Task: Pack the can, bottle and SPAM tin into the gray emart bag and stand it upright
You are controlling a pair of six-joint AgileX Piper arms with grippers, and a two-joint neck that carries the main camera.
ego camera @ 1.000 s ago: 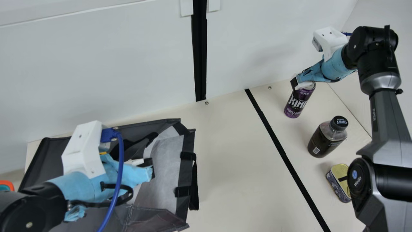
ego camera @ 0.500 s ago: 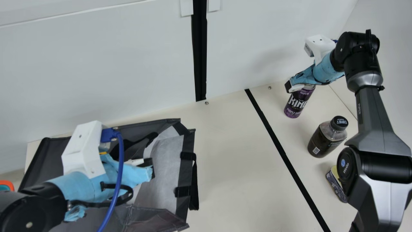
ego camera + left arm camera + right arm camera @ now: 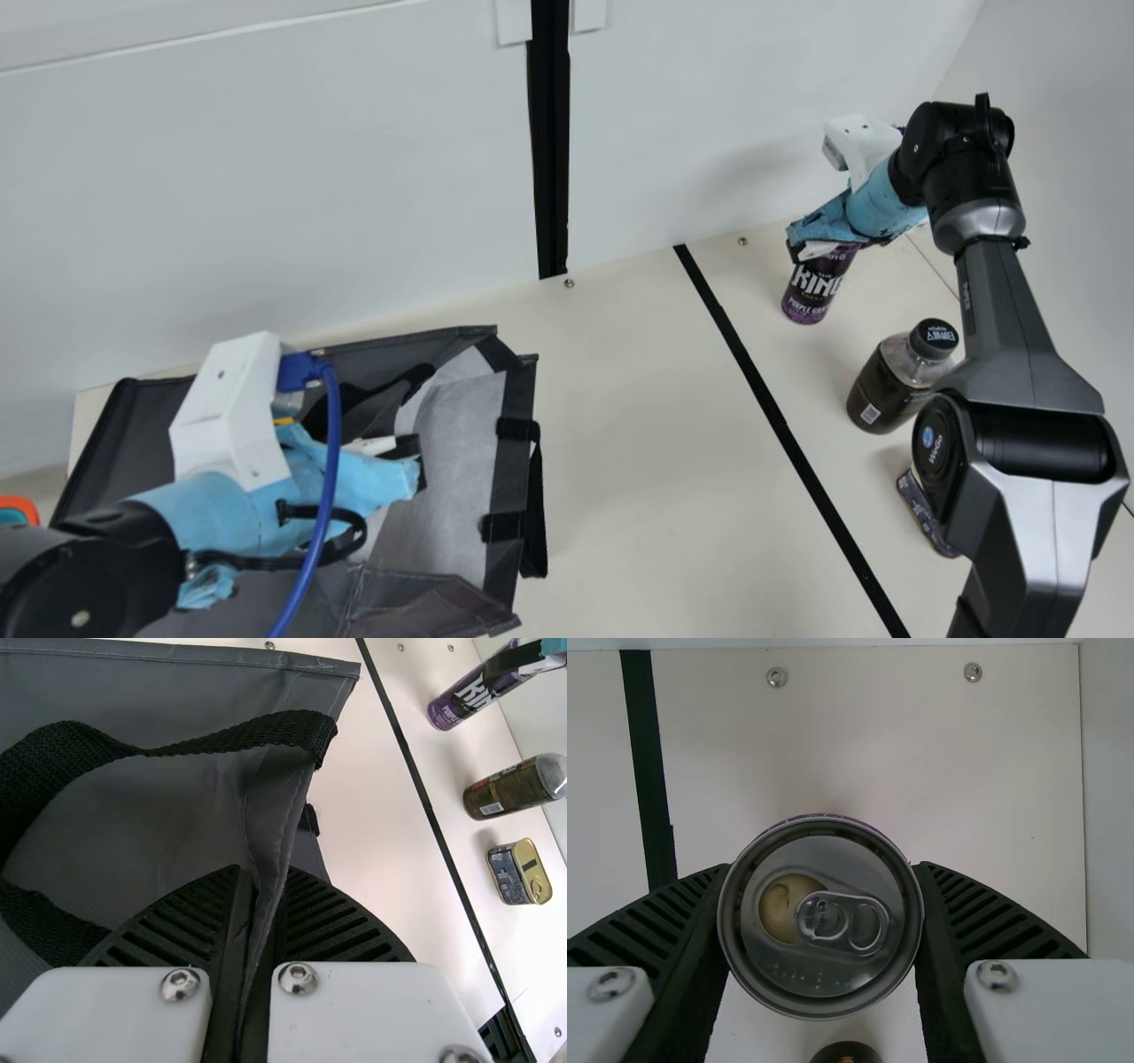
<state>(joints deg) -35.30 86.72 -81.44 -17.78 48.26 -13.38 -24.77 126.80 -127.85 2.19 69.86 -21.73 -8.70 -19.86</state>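
- While the pieces on the worktop keep their spots, all the change over the last second is in the right arm. Open surface lies between the bag's mouth and the black strip: room enough, I judge, for a carry.
- Gray emart bag: unchanged, near the worktop's far left corner, mouth facing right.
- Right arm: has swung inward and dropped, now passing over the tin in the main view. Its elbow may need watching on the way out.
- Right gripper: has sunk from the can's top to lower around it; ribbed pads meet it on both sides, so I read it as clamped. Reaching looks finished; a lift should come next.
- Left gripper: pinched together on a fold of the bag's wall, unmoved; probably steadying the mouth.
- Bottle: upright, nearer the front edge than the can, well right of the strip. A low swing could clip it.
- Can: upright near the far edge, towards the far right corner; the wall behind leaves little slack, so raise before traversing.
- SPAM tin: beyond the bottle from the can, unpacked.
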